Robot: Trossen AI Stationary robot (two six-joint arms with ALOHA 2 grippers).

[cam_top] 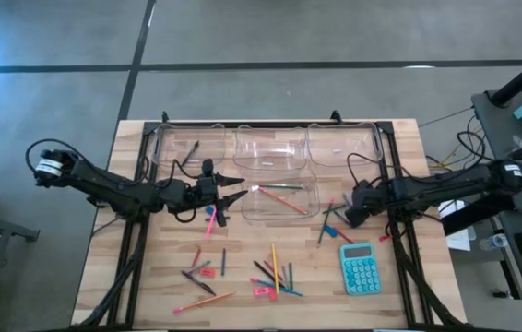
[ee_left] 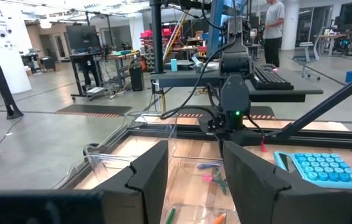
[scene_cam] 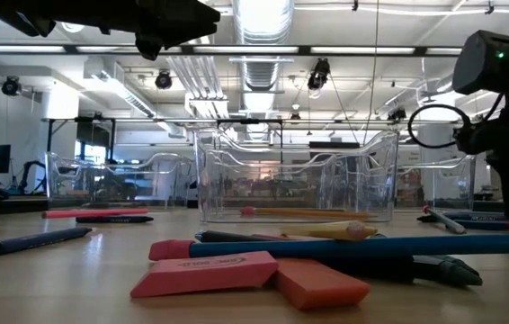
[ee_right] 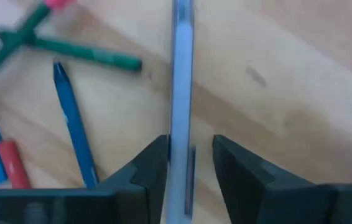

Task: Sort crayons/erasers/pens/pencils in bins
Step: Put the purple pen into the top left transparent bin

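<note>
Wooden bench [cam_top: 150, 277] on a grey floor. High view: four clear bins — three in a row at 12 o'clock [cam_top: 270, 146], one nearer the centre [cam_top: 280, 199], which holds two sticks, one green, one orange-red. One teal calculator [cam_top: 360, 268] at 4 o'clock. Loose pens, pencils, crayons and erasers scattered from 6 to 8 o'clock [cam_top: 243, 275]; too small to count by kind. Left gripper [cam_top: 233, 187] at the centre bin's 9 o'clock edge, right gripper [cam_top: 351, 210] at 3 o'clock.

Low view: two pink erasers [scene_cam: 205, 273] lie touching in the foreground, with a blue stick just behind.

Left wrist view: left fingers [ee_left: 148, 174] partly apart, nothing between them, above the bin.

Right wrist view: right fingers [ee_right: 154, 163] half open, low over the bench, straddling one pale blue-grey stick [ee_right: 180, 74]; cannot tell whether the pads touch it. Beside it: two green sticks, one blue.
</note>
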